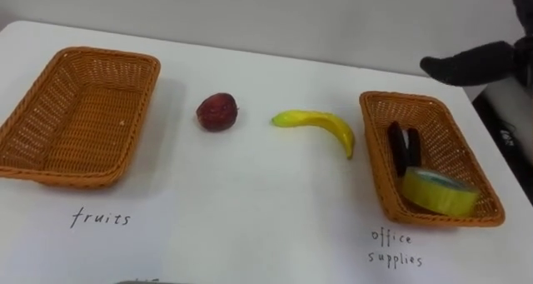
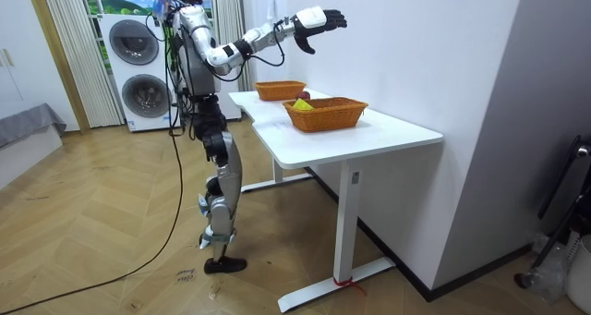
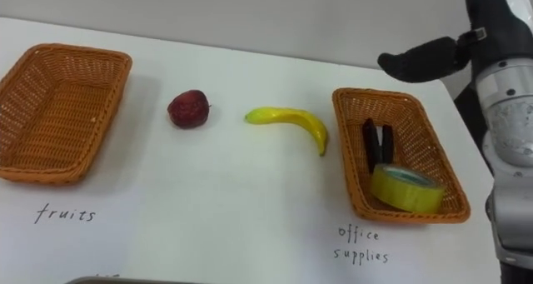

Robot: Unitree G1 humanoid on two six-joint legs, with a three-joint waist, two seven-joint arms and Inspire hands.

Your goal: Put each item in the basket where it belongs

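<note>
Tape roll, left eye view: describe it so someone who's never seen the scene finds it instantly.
On the white table, go to the brown wicker basket at the robot's right end. At its near end lies the yellow-green roll of tape, next to a black stapler-like tool. It is the only round, bright thing in that basket.

Yellow banana point(image 1: 321, 123), dark-red apple point(image 1: 217, 112), 2 orange-brown woven baskets point(image 1: 83, 178) point(image 1: 400, 96), white table point(image 1: 250, 209).
</note>
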